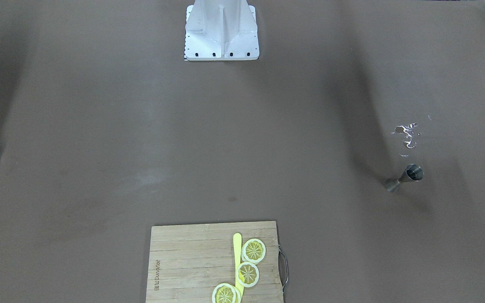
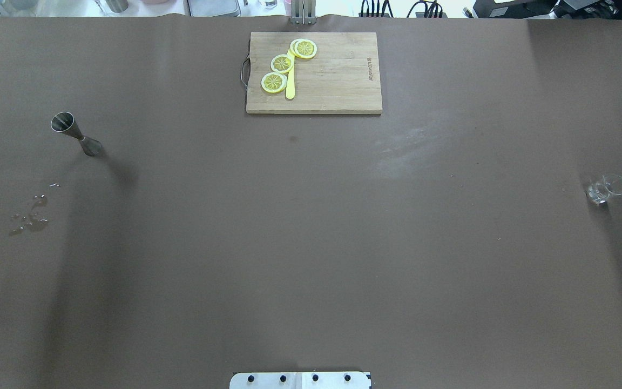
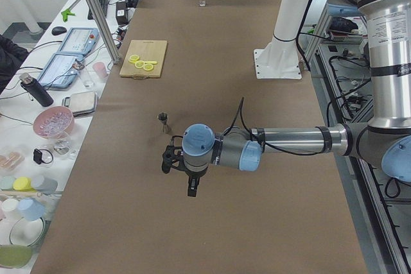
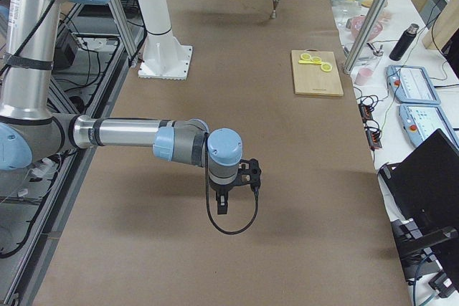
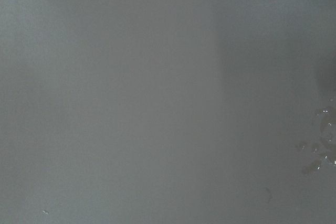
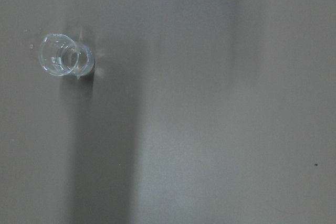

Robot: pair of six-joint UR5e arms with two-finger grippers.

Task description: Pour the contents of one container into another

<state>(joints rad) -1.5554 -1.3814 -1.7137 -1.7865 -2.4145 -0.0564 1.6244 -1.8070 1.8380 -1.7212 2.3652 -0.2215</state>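
Jigger (image 2: 76, 134) upright at 10 o'clock on the table (image 2: 311, 243), overhead view. Glass (image 2: 606, 188) upright at 3 o'clock, well apart. Spill (image 2: 31, 215) near jigger, at its 7 o'clock. Board (image 2: 332, 81) at 12 o'clock. Left gripper (image 3: 191, 185) and right gripper (image 4: 222, 204) above table; spread cannot be told.

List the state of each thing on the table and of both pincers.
Jigger: upright, unheld, contents unclear.
Glass: upright, unheld, contents unclear.
Puddle: spilt on the table, near the jigger.
Lemon slices: flat on the board.
Knife: flat on the board.
Left pincer: over the table, opening unclear.
Right pincer: over the table, opening unclear.
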